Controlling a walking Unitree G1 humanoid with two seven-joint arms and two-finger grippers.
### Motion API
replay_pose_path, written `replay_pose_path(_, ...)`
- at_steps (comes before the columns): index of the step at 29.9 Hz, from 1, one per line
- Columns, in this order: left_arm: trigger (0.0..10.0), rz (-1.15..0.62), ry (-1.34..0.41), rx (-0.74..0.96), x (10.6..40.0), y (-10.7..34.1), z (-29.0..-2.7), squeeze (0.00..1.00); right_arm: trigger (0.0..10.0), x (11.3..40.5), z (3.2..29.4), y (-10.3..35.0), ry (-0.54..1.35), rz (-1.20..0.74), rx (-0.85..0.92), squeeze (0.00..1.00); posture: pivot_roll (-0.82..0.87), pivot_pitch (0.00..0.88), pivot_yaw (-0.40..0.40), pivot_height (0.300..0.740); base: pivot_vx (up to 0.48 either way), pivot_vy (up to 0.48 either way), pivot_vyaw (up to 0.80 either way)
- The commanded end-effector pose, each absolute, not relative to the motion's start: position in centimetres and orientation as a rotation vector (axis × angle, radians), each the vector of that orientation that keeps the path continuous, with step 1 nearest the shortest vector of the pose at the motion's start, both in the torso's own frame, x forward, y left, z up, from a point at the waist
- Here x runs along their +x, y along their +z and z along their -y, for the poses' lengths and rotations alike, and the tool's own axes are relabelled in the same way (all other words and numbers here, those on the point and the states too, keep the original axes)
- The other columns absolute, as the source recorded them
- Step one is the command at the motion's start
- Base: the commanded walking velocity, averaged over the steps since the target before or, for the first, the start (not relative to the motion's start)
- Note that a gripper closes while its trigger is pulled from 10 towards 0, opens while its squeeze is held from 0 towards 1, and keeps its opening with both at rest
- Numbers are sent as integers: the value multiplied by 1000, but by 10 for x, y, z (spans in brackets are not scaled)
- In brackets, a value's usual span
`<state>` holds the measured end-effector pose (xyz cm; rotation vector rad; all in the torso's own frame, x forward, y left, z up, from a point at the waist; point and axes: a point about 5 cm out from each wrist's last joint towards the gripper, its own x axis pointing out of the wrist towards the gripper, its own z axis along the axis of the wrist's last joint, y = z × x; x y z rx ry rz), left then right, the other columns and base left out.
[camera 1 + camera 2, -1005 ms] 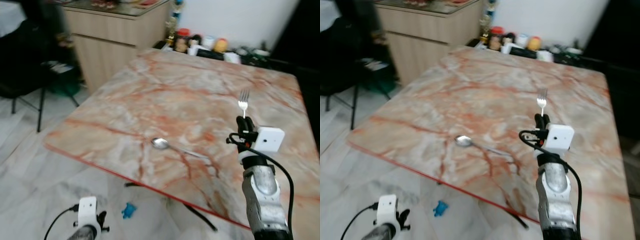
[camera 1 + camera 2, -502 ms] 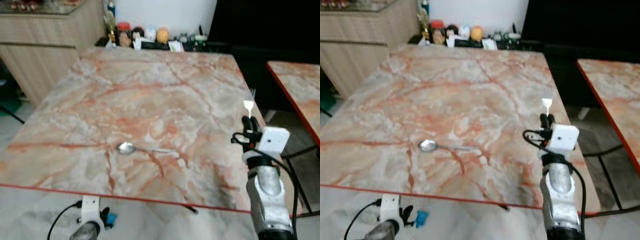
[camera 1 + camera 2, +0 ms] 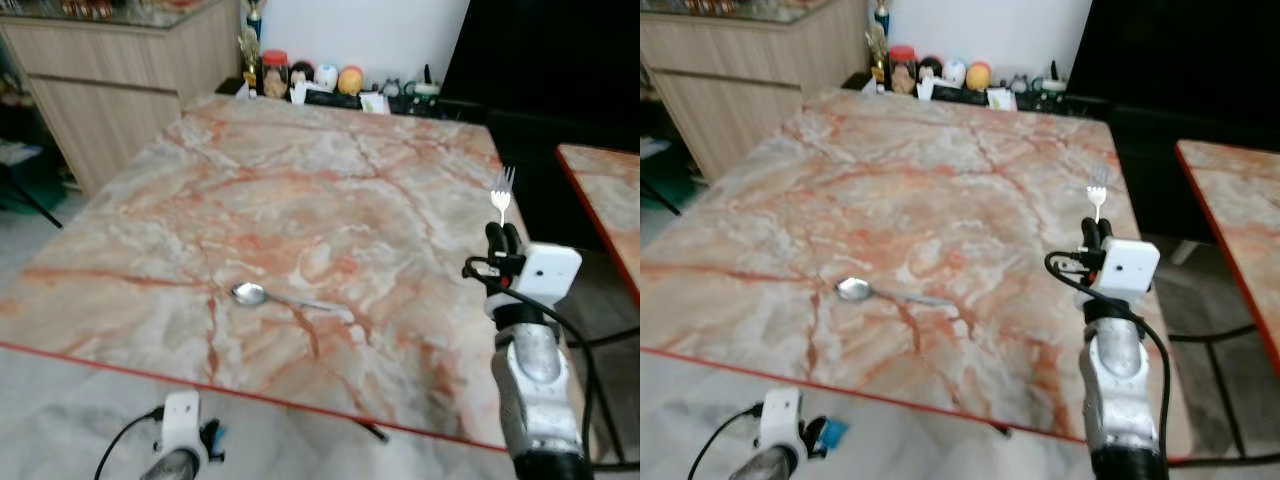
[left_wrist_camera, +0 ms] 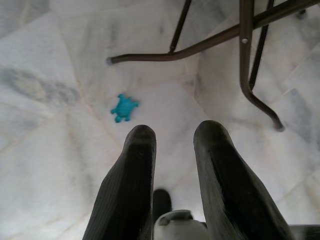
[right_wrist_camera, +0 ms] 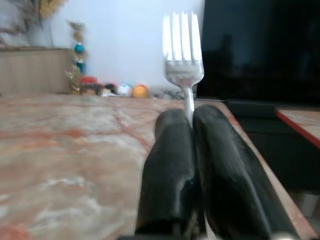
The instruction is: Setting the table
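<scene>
Silver right arm (image 3: 530, 400), white wrist box (image 3: 545, 272), black cable, black jaws

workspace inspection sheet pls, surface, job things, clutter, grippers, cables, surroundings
surface: marble table, pink-veined, red edge.
job's things: spoon lying on the table near its front edge; fork held upright, tines up.
clutter: jars and small items along the table's far edge.
grippers: right gripper shut on the fork, above the table's right side; left gripper hangs low over the floor, fingers apart, holding nothing.
cables: black cable looping at the right wrist.
surroundings: wooden cabinet, second table to the right, blue toy on the floor.
</scene>
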<state>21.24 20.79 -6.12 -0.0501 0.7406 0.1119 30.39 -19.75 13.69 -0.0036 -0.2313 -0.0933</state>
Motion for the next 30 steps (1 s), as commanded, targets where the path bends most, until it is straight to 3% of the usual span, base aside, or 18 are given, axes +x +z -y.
replay_pose_path(1,10000,-745,107,-51,213,-62,-205,0,10000,304,203,141,-109,248,1,0,48,0,-18,740,0,0,-775)
replay_pose_path(10,10000,-746,108,-53,212,-62,-204,0,10000,304,202,141,-107,255,-7,0,49,0,-20,740,0,-373,-755)
replay_pose_path(25,10000,-746,111,-38,212,-62,-205,0,10000,304,201,147,-97,286,-52,0,42,0,-22,740,0,-478,0)
replay_pose_path(30,10000,-748,112,-31,212,-62,-205,0,10000,303,202,148,-112,296,-55,0,40,0,-21,740,0,-472,778)
